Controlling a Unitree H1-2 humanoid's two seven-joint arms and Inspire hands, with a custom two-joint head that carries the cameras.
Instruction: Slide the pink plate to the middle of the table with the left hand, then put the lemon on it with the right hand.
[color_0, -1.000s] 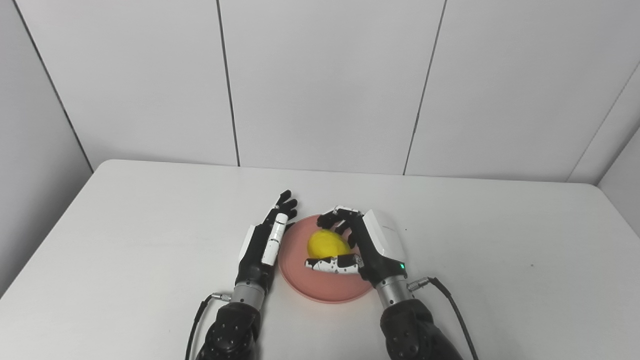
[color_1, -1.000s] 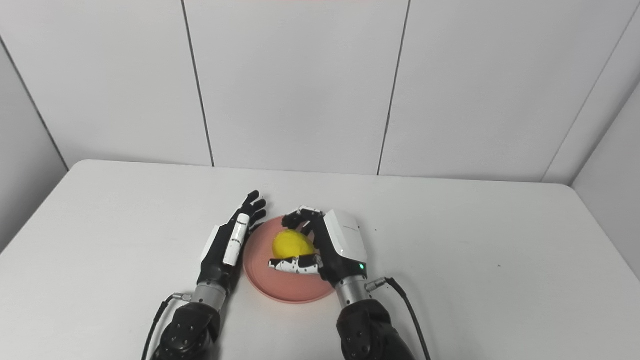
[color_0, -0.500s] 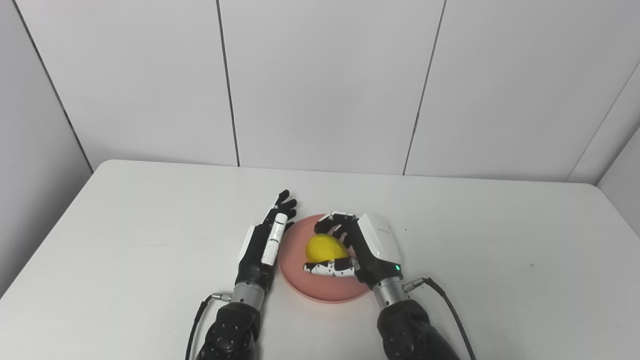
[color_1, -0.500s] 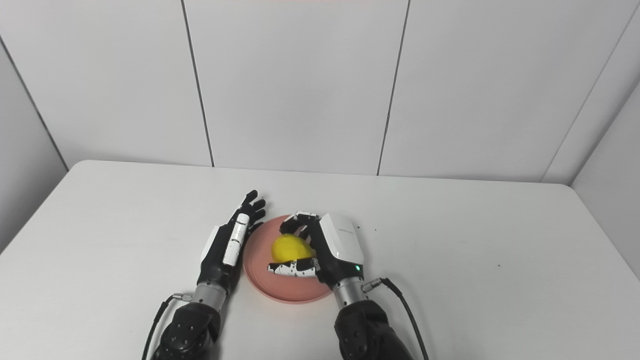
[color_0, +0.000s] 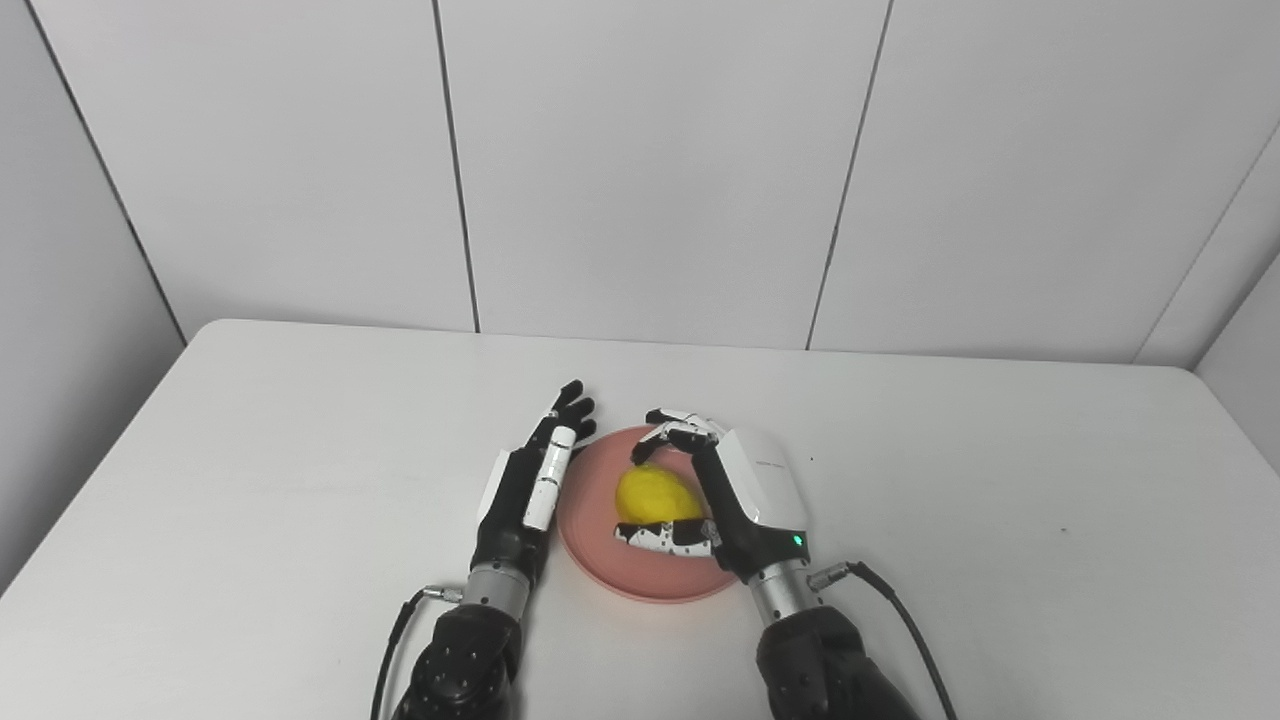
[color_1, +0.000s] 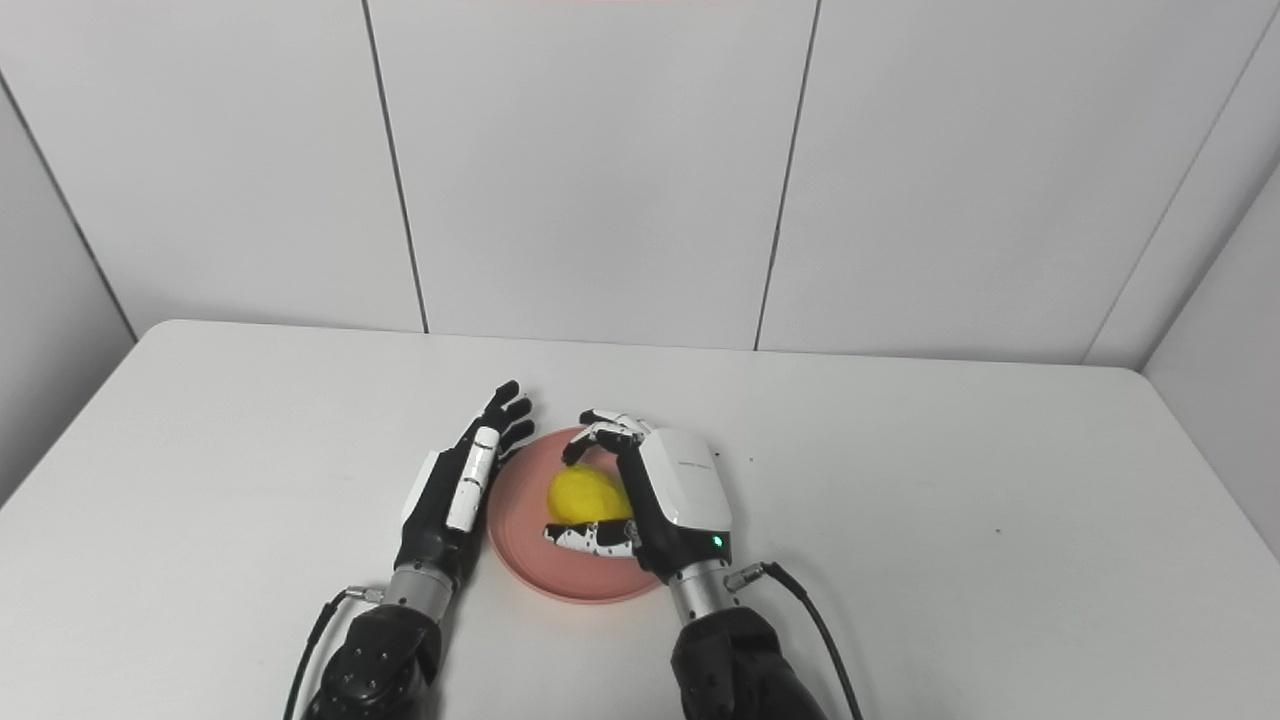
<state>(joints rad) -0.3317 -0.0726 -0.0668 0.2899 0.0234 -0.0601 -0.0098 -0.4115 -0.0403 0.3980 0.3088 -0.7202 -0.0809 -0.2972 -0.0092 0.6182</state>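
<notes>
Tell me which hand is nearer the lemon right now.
Right. The right hand is cupped around the lemon on the pink plate, fingers behind it and thumb in front. The left hand lies flat beside the plate's left rim, apart from the lemon.

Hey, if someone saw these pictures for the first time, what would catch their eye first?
The bright yellow lemon on the pink plate, near the middle of the white table. The right hand curls around the lemon, and the left hand lies flat, fingers straight, against the plate's left rim.
</notes>
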